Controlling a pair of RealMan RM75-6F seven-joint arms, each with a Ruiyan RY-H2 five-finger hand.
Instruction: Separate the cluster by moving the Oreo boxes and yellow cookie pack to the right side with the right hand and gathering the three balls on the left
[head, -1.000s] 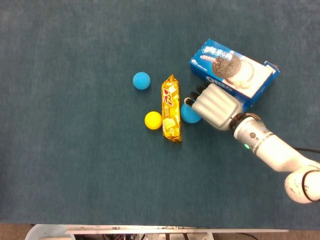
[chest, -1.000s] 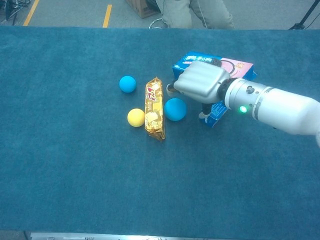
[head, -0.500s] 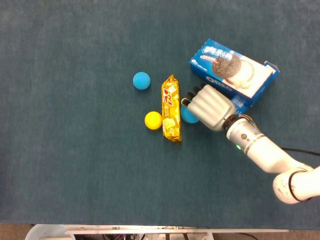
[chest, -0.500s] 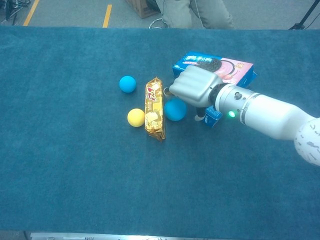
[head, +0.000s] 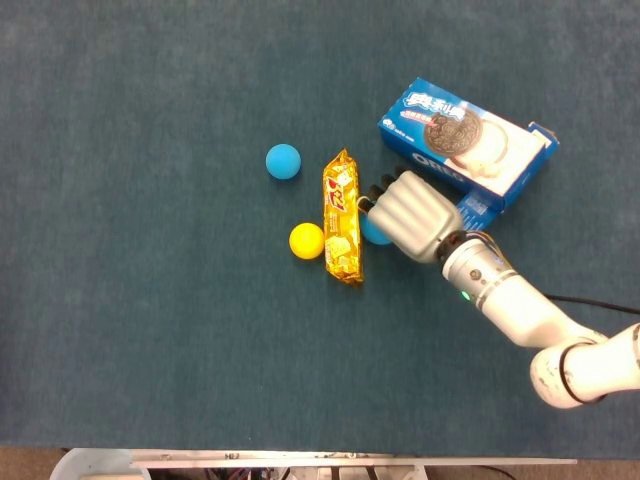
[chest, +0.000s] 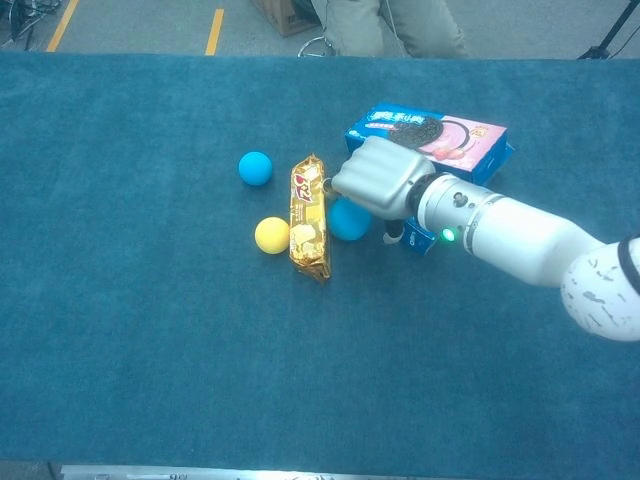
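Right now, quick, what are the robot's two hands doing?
Left hand: not in view.
Right hand: over the bigger blue ball, fingers hidden underneath, so cannot tell.

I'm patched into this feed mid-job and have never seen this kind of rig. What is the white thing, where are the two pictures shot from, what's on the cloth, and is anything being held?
The white thing is the robot's right arm, ending in a many-fingered right hand. One picture looks straight down from the robot's head; the other looks forward from its chest. On the blue-green table cover lie a yellow cookie pack, a small blue ball, a yellow ball, a larger blue ball partly under the hand, and Oreo boxes behind it. The hand sits above the larger ball, fingertips near the pack; whether it grips anything cannot be told. The left hand is out of view.
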